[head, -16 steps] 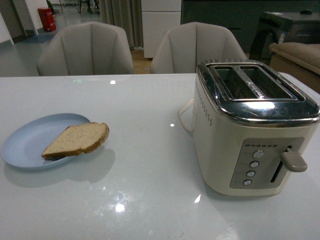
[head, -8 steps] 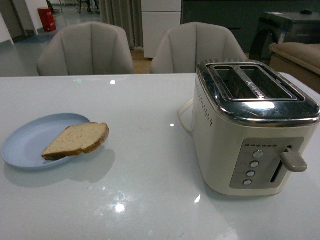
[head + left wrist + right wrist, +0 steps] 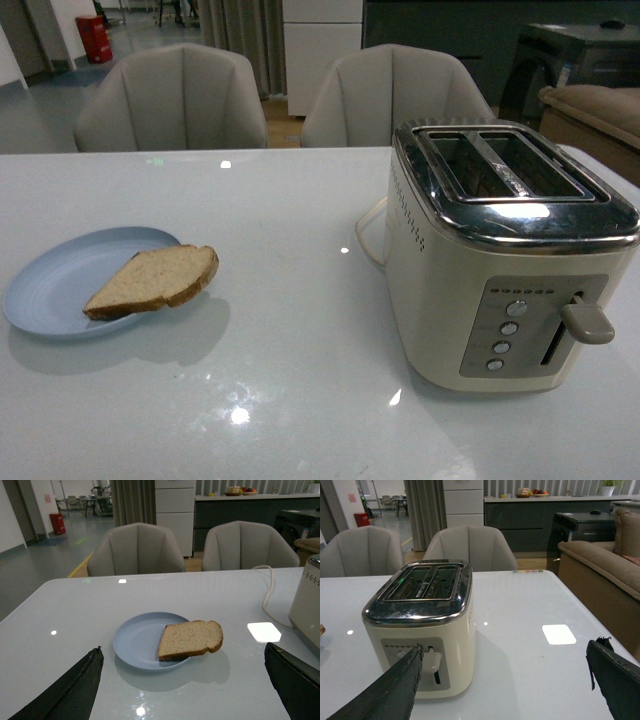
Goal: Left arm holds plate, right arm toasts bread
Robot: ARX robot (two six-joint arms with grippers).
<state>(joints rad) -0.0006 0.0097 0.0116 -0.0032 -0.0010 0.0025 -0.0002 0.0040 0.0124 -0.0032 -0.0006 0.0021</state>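
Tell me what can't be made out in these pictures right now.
Toaster button labels: too small, front and right wrist views.
Plate rim under the bread: hidden, front and left wrist views.
Left gripper, right gripper: only fingertips show, rest cut off by wrist-view edges.

Matte blk tapered wedge jaws, L + R.

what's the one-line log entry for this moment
bread on plate | toaster empty | left end effector open | right end effector open
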